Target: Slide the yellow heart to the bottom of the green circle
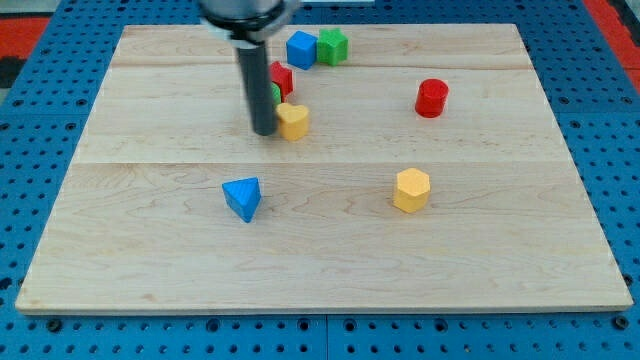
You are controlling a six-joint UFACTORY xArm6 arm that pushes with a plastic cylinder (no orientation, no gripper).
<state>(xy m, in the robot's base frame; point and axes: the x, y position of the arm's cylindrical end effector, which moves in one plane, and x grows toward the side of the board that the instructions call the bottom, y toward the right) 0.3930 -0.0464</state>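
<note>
The rod stands upright, coming down from the far edge; my tip (pixel 264 131) rests on the board, touching the left side of the yellow heart (pixel 293 121); no jaws, only the rod; the heart, small and pale yellow, sits just near of the green circle (pixel 274 94), which is mostly hidden behind the rod, beside a red block (pixel 282 77).

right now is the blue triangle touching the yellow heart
No, the blue triangle sits apart, well below the yellow heart beside my tip.

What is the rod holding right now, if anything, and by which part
Nothing is held; the rod cannot grip. My tip stands on the board against the left side of the yellow heart, just below the partly hidden green circle.
</note>
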